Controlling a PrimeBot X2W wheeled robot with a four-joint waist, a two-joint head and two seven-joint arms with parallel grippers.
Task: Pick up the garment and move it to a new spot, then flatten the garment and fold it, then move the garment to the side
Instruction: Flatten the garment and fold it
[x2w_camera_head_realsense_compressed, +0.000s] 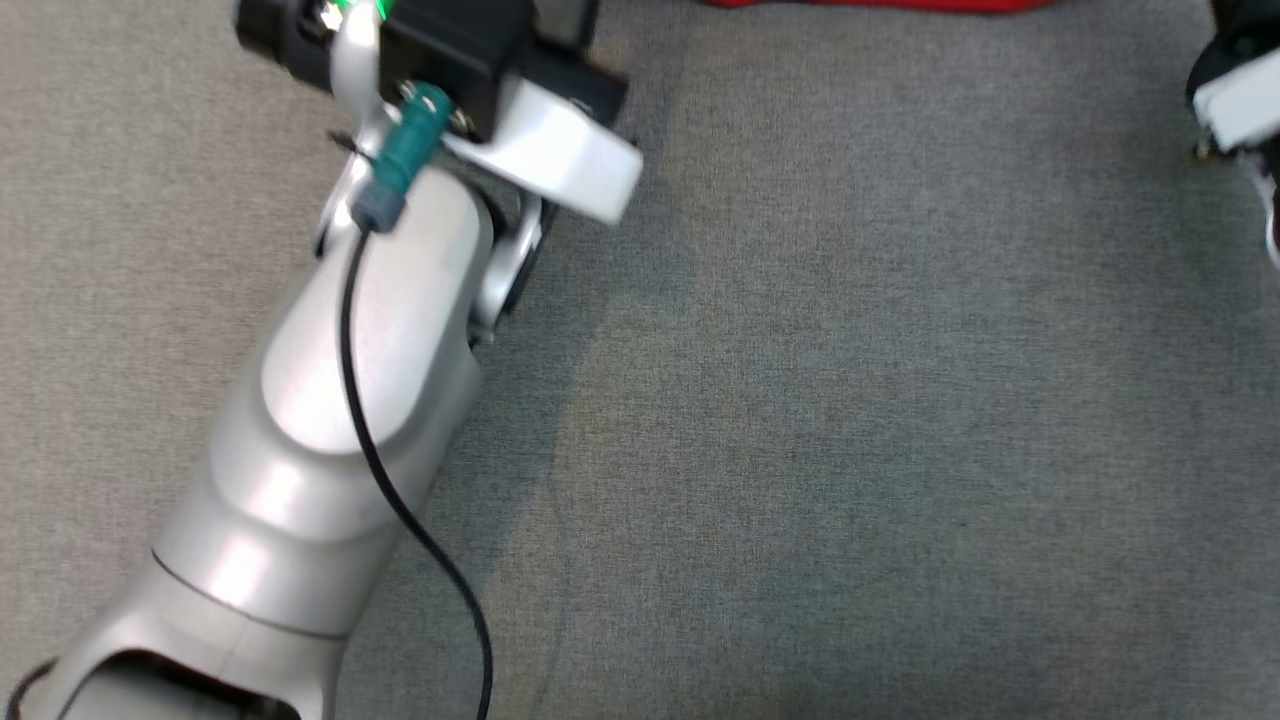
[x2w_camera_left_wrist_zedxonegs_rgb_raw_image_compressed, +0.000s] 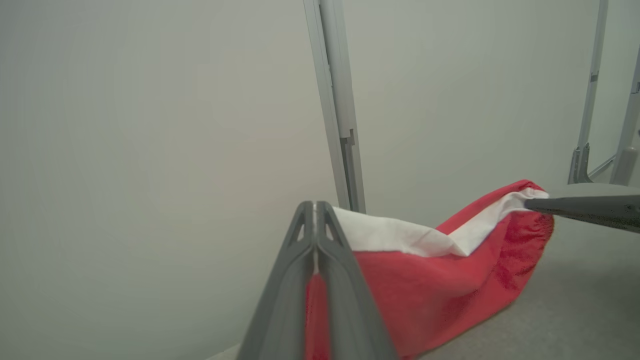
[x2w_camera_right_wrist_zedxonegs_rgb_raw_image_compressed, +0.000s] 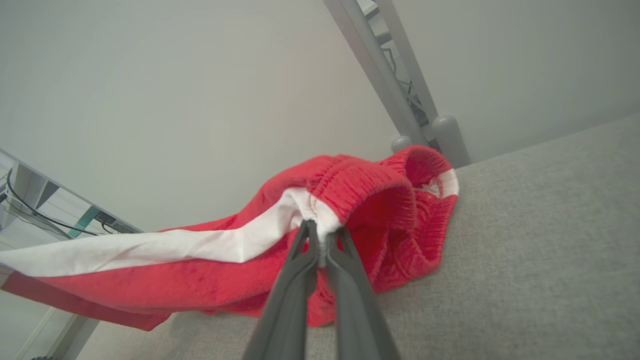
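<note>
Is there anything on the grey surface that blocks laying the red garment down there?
Nothing visible does. In the head view the grey surface looks bare up to the garment; the left forearm hangs above its left side.

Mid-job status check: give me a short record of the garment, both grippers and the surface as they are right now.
garment: red with a white band, stretched between both grippers, partly resting on the surface
left gripper: shut on the garment at the white band
right gripper: shut on the garment beside its ribbed opening
surface: grey fabric
fold: not yet done, garment bunched
</note>
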